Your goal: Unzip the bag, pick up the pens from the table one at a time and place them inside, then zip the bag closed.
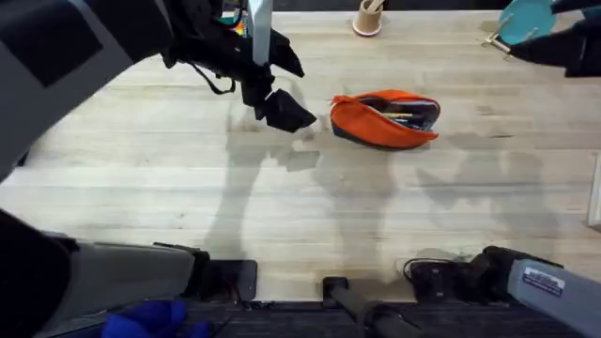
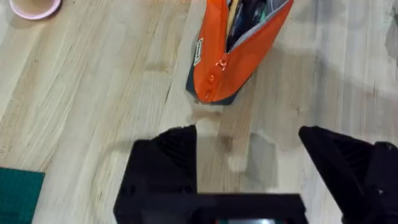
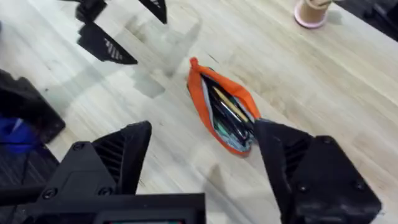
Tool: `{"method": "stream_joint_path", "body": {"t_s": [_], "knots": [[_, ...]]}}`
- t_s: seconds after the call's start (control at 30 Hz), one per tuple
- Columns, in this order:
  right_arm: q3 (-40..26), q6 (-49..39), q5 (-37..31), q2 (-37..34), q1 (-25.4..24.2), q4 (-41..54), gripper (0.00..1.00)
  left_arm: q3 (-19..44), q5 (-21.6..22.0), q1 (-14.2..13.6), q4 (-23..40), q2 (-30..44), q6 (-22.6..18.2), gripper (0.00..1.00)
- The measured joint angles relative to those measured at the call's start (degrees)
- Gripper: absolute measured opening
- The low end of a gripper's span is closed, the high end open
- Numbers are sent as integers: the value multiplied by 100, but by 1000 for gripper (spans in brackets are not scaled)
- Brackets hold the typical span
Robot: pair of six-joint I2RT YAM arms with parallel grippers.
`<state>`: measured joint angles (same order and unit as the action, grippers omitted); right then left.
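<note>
1. Pale plank desk [image 1: 310, 207] with visible grain; the bag [image 1: 385, 119] is the landmark, standing upright toward the far middle of the desk.
2. Bag: zipper open, mouth gaping. Several pens [image 3: 229, 112] lie inside it, 1 yellow and others dark or green.
3. Tan cup [image 1: 367, 19] sits well beyond the bag, at the desk's far edge.
4. Left gripper [image 1: 282, 103] hovers just beside the bag's closed end, fingers spread wide, holding nothing.
5. Right gripper [image 3: 205, 180] is raised at the desk's far right corner, looking down into the bag's mouth; fingers wide apart, empty.
6. Judgement: loading looks done; zipping is what's left.
7. Risks: the soft bag could slide or roll if the slider is pulled with no hold on the other end. Fabric or a pen tip near the mouth could snag the zipper. The pull tab is small; a pinch may miss it.
</note>
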<state>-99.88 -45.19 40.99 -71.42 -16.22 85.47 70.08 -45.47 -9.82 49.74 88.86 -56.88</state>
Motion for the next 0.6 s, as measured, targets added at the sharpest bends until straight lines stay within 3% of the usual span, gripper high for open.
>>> {"method": "stream_joint_path", "body": {"t_s": [0.23, 0.6], "knots": [[0, 2, 101, -89, 423, -52, 996, 0, 2, 0, 0, 2, 0, 993], [2, 227, -626, -598, 1613, -784, 997, 0, 0, 0, 0, 2, -2, 995]]}}
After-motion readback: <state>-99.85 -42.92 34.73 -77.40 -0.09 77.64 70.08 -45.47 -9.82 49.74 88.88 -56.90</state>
